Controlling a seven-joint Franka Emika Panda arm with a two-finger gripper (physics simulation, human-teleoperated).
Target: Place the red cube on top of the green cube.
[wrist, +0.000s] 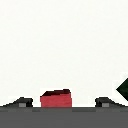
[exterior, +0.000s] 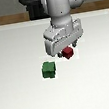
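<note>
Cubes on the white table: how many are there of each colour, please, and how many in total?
Red cube: 1
Green cube: 1
Total: 2 cubes

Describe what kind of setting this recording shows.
Likely a bare simulated tabletop test scene: a plain white table with a wooden floor behind it, one small dark red cube, one small dark green cube, and a white robot arm's gripper.
</note>
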